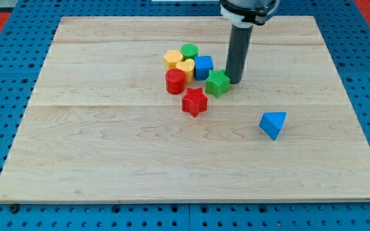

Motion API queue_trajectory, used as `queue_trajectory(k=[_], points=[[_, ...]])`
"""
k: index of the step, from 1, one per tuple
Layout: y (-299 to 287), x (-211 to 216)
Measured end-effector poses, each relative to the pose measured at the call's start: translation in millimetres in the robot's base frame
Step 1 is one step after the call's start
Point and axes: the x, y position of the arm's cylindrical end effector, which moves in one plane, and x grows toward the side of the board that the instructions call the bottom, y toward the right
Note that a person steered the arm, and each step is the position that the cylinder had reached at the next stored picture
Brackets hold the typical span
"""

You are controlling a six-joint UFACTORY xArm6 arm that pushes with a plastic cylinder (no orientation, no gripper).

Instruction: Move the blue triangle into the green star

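The blue triangle [273, 124] lies alone on the wooden board at the view's right of centre. The green star [218, 83] sits up and to the left of it, at the right end of a cluster of blocks. My tip [234, 81] stands just to the right of the green star, touching or almost touching it. The tip is well above and to the left of the blue triangle, with a clear gap between them.
Left of the green star are a blue cube [203, 67], a green cylinder [189, 51], a yellow hexagon [173, 59], a yellow heart-like block [185, 69], a red cylinder [175, 81] and a red star [194, 102]. The wooden board [108, 160] lies on a blue pegboard.
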Motion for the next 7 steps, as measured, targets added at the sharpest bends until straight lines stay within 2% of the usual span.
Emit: queue_trajectory(k=[4, 5, 6, 7], points=[[-19.6, -0.1], [31.3, -1.7], [110.8, 3.6], [143.9, 48.5]])
